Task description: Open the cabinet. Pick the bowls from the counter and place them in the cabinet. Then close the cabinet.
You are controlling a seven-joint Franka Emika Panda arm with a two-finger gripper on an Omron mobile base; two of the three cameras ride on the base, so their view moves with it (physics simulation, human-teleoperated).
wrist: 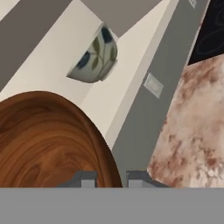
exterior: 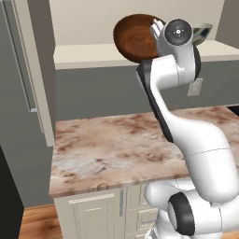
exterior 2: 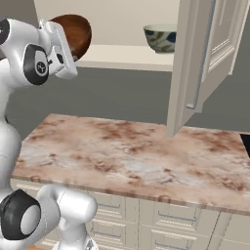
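The pincer (wrist: 107, 179) grips the rim of the wooden bowl (exterior: 135, 38) at the cabinet shelf (exterior: 88, 55) edge, well apart from the leaf-marked bowl (exterior 2: 160, 38), above the bare desk (exterior 2: 136, 156)

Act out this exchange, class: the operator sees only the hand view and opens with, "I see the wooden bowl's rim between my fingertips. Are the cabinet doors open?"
Observer: Yes. In the right base view the right door stands swung out over the counter.
Operator: How is the wooden bowl sitting?
Observer: The left base view shows the wooden bowl tipped on edge at shelf height, its hollow facing back toward the base. The gripper is shut on its rim.
Operator: And the leaf-patterned bowl?
Observer: The right base view shows the leaf-patterned bowl upright on the shelf, apart from the wooden one.
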